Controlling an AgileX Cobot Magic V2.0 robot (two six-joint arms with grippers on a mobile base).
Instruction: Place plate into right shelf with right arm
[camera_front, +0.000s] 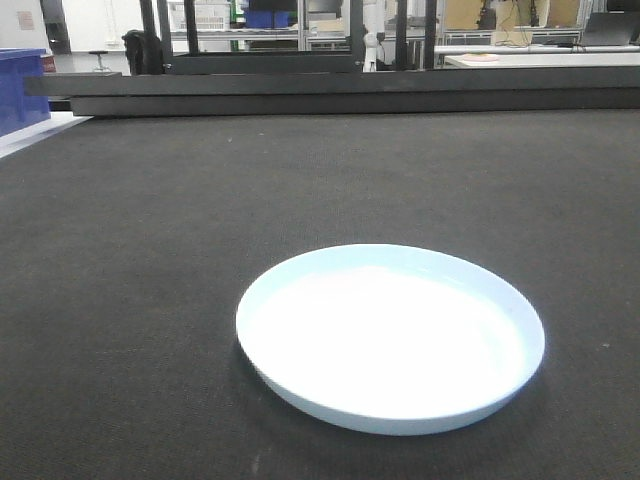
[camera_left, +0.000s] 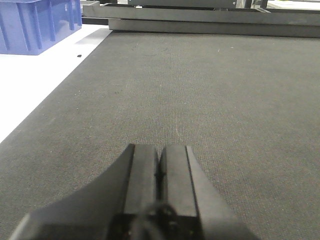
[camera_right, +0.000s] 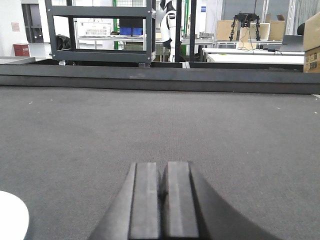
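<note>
A white round plate (camera_front: 390, 338) lies flat on the dark grey mat (camera_front: 150, 220), near the front in the front-facing view. Its edge also shows at the bottom left of the right wrist view (camera_right: 11, 216). My right gripper (camera_right: 163, 167) is shut and empty, low over the mat to the right of the plate. My left gripper (camera_left: 159, 150) is shut and empty over bare mat; no plate shows in its view. Neither gripper shows in the front-facing view. No shelf for the plate is clearly in view.
A dark raised bar (camera_front: 330, 92) runs along the mat's far edge. A blue crate (camera_left: 35, 24) stands on the white surface beyond the mat's left edge. A black metal rack (camera_right: 100, 30) and lab benches stand behind the table.
</note>
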